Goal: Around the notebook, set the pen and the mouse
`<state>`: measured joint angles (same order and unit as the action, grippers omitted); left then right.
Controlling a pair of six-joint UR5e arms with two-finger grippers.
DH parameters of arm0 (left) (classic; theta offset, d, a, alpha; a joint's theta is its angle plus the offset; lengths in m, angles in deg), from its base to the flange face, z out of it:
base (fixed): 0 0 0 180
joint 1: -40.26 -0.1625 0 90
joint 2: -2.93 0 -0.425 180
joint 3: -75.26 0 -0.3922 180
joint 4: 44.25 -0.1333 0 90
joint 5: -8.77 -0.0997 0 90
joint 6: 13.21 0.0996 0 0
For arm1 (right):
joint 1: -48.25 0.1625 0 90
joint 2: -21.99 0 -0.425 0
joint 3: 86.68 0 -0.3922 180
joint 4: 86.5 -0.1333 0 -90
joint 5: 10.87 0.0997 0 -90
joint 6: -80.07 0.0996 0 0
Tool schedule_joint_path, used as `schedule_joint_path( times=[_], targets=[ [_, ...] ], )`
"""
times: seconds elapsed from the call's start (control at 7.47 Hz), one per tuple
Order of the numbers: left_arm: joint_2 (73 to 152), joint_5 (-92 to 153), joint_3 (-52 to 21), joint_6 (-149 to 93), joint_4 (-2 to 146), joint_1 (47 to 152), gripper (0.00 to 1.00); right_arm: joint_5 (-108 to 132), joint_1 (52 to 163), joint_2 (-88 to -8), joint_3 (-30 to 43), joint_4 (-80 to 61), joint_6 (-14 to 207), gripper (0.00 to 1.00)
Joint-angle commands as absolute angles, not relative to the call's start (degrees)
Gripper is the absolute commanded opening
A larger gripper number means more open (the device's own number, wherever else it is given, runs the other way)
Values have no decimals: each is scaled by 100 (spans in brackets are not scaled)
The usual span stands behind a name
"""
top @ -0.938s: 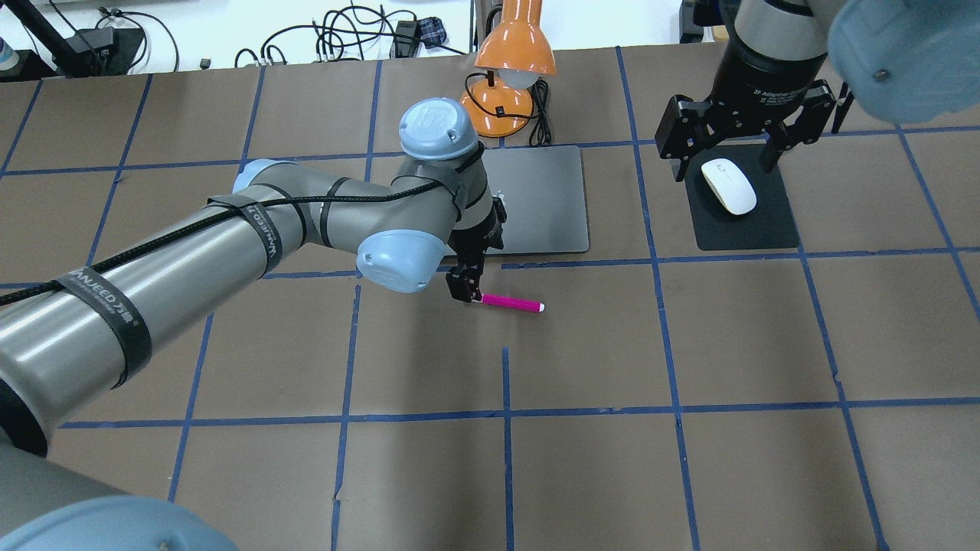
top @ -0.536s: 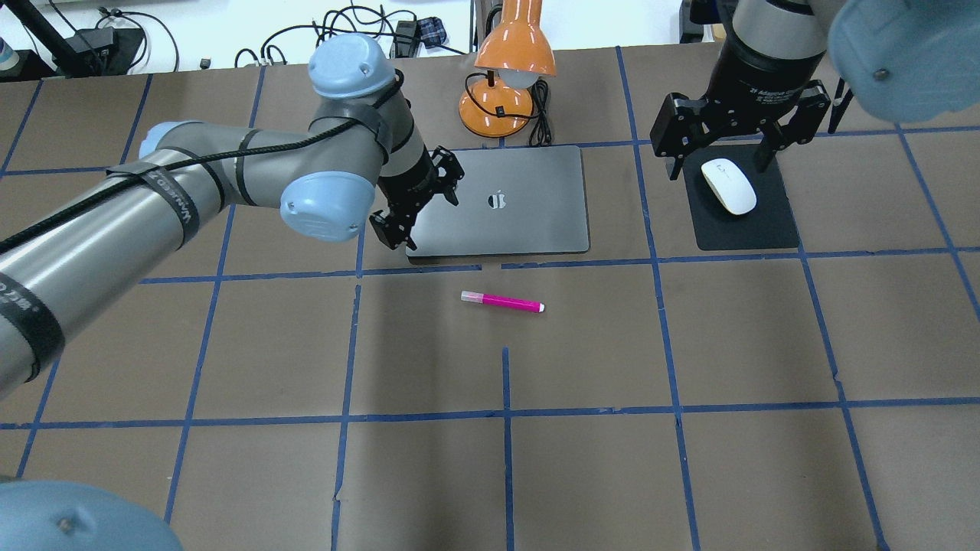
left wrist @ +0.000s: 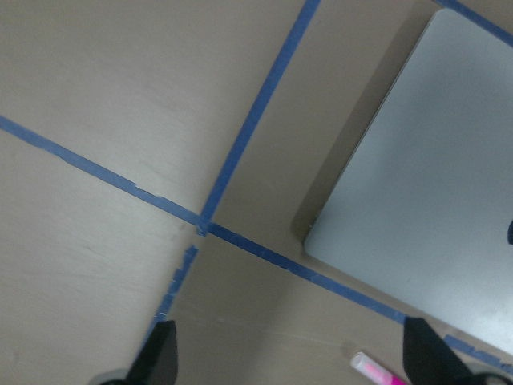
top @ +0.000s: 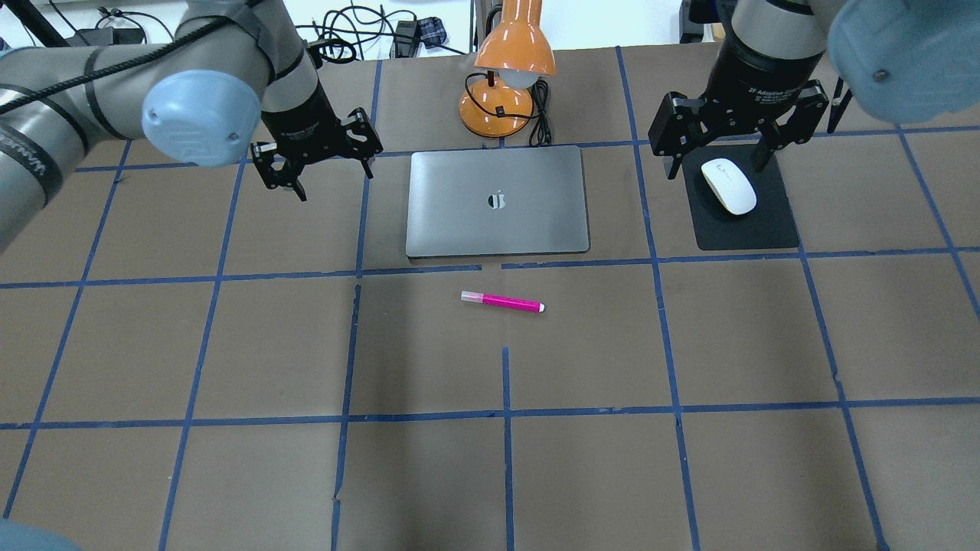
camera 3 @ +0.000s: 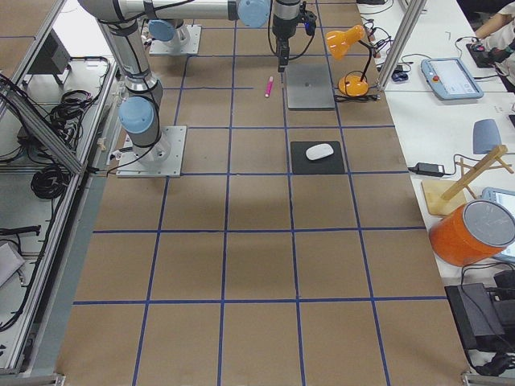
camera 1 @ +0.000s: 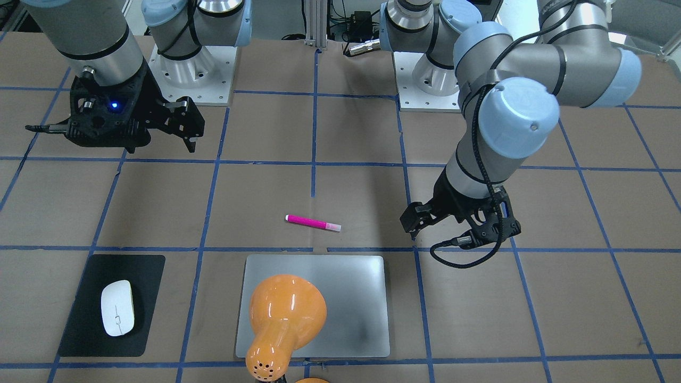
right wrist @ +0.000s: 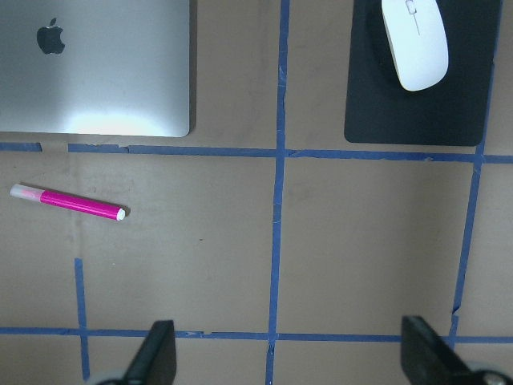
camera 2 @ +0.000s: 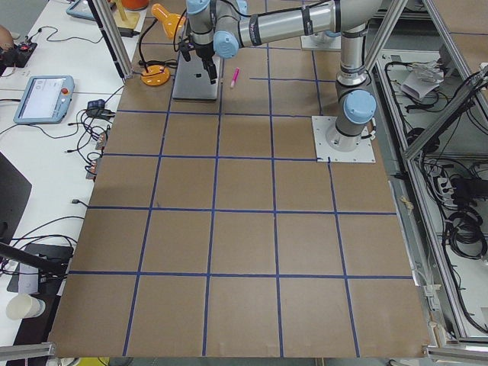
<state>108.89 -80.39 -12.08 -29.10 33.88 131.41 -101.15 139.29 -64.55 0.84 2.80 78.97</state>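
Observation:
The magenta pen (top: 502, 301) lies flat on the table just in front of the silver-grey notebook (top: 459, 218), free of both grippers. The white mouse (top: 728, 185) rests on a black mat (top: 746, 229) to the notebook's right. My left gripper (top: 337, 184) hangs open and empty beside the notebook's far-left corner. Its wrist view shows the notebook's corner (left wrist: 425, 184) and the pen's pale end (left wrist: 370, 369). My right gripper (top: 718, 170) hovers open and high over bare table, in front and to the left of the mouse. The right wrist view takes in the mouse (right wrist: 414, 44), the pen (right wrist: 68, 201) and the notebook (right wrist: 96, 80).
An orange desk lamp (top: 509, 69) with a black cord stands right behind the notebook, and its shade (camera 1: 284, 314) overhangs the notebook in the front-facing view. Blue tape lines grid the brown table. Cables lie beyond the far edge.
My left gripper has drawn away from the pen's end, moving left and back past the notebook's left edge. The pen stays put. The right arm has hardly moved.

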Motion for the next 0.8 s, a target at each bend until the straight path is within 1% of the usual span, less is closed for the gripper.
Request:
schedule_joint_path(
  times=[0.0,0.13,0.67],
  targets=[
    [10535,-8035,-1052,-2218,3888,13034,100,-10113,13931,-6458,95,323,7902,100],
    [10394,-8018,-1078,-2157,4342,13026,100,-10122,13931,-6449,95,323,7902,100],
    [9831,-8088,-1420,-1427,4434,13017,100,-10122,13931,-6467,95,315,8103,100]
  ],
)
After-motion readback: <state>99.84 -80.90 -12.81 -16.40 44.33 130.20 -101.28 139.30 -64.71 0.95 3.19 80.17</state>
